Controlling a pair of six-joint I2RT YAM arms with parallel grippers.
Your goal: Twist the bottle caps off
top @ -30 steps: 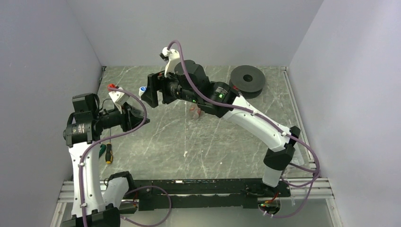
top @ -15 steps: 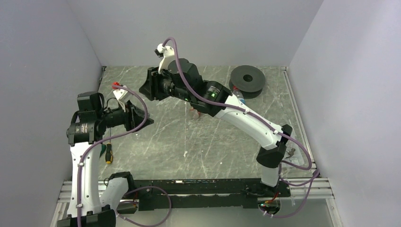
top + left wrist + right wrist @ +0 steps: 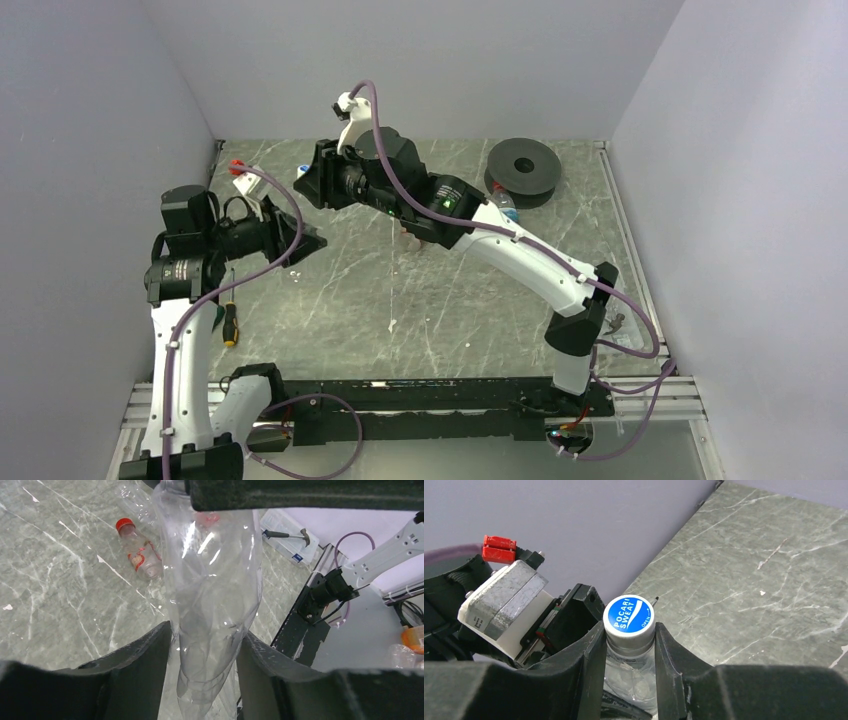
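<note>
A plain clear bottle [image 3: 212, 595] hangs in the air between my two arms. My left gripper [image 3: 206, 630] has its body between the jaws, and both fingers touch its crumpled sides. The bottle's cap [image 3: 629, 614] is white with a blue printed top. My right gripper [image 3: 629, 628] is shut on this cap, one finger on each side. From above, the cap [image 3: 302, 170] shows just left of the right gripper [image 3: 310, 186], with the left gripper [image 3: 297, 240] below it.
A bottle with a red cap and red label [image 3: 139, 552] lies on the marble table, another clear bottle [image 3: 132, 497] beyond it. A black spool [image 3: 525, 166] sits at the back right with a bottle [image 3: 505, 206] beside it. A screwdriver [image 3: 230, 323] lies at the left.
My right gripper has closed onto the cap. The left jaws have eased apart a little around the bottle. Both grippers and the bottle have shifted slightly back.
</note>
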